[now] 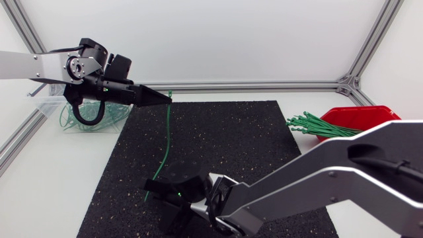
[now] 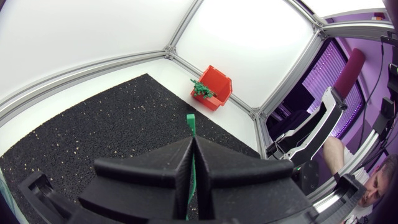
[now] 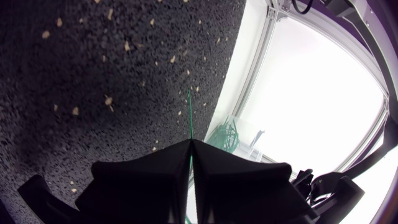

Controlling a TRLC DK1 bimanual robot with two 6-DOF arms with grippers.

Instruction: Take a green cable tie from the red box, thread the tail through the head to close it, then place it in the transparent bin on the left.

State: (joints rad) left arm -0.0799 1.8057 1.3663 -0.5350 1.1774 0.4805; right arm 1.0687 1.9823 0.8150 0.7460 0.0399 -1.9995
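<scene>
- Two grippers are clamped on one green cable tie (image 1: 166, 135), which is stretched between them across the black mat (image 1: 238, 152).
- The left gripper (image 1: 165, 98) is found at the mat's far edge, near the transparent bin (image 1: 46, 106). Its fingers are pressed together on the tie's far end.
- In the left wrist view a short green tip is seen poking out just past the pinched fingertips.
- The right gripper (image 1: 157, 186) is found low over the mat's near part, with its arm coming in from the right. Its fingers are closed on the tie's near end.
- In the right wrist view the strip is seen running straight ahead from between the fingertips, over the mat.
- Whether the strip touches the mat along its length cannot be told.
- The bin is noted to hold a tangle of green ties (image 1: 99, 120).
- The red box (image 1: 360, 118) is set off the mat's far right corner, well apart from both grippers. A bundle of loose ties (image 1: 317, 125) is seen sticking out over its rim towards the mat.
</scene>
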